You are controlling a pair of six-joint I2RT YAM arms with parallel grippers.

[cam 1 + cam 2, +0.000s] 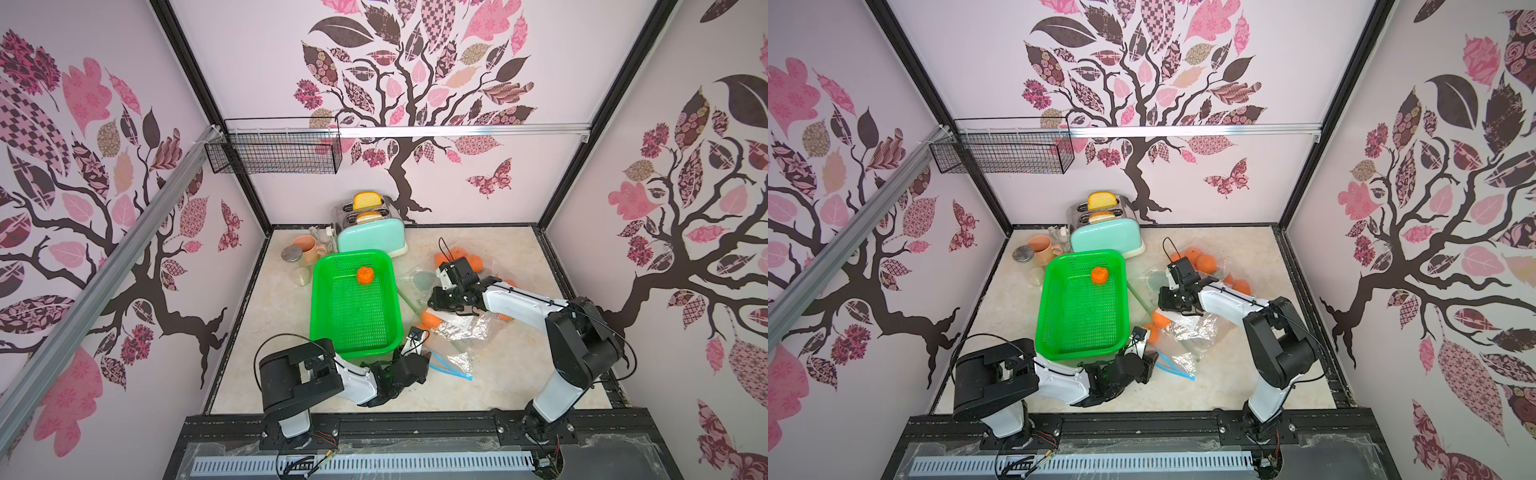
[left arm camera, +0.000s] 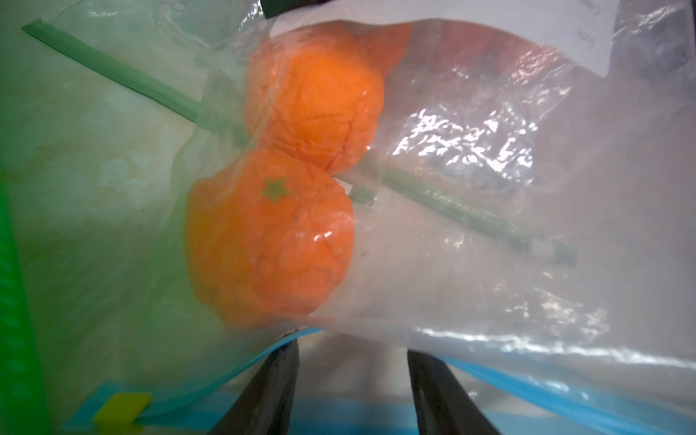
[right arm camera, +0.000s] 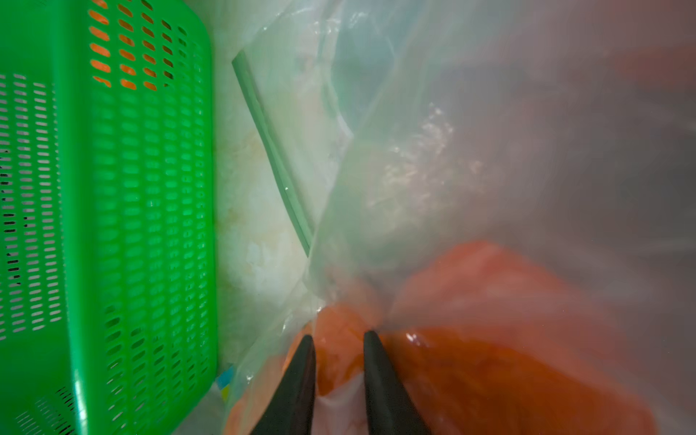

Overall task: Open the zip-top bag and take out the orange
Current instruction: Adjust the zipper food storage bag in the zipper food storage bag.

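Orange (image 2: 269, 237) lies in the zip-top bag (image 2: 470, 150) ahead of my left claw (image 2: 354, 350), which stands apart. My right claw (image 3: 338, 337) is nearly together at the bag film near a second orange (image 3: 341, 359); I cannot tell if it squeezes.

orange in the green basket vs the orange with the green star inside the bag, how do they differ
The basket orange lies bare in the green basket; the star-marked orange sits under the clear film of a zip-top bag. The basket orange is alone; the star-marked orange touches a second orange. Shared: both are bright orange and roundish.
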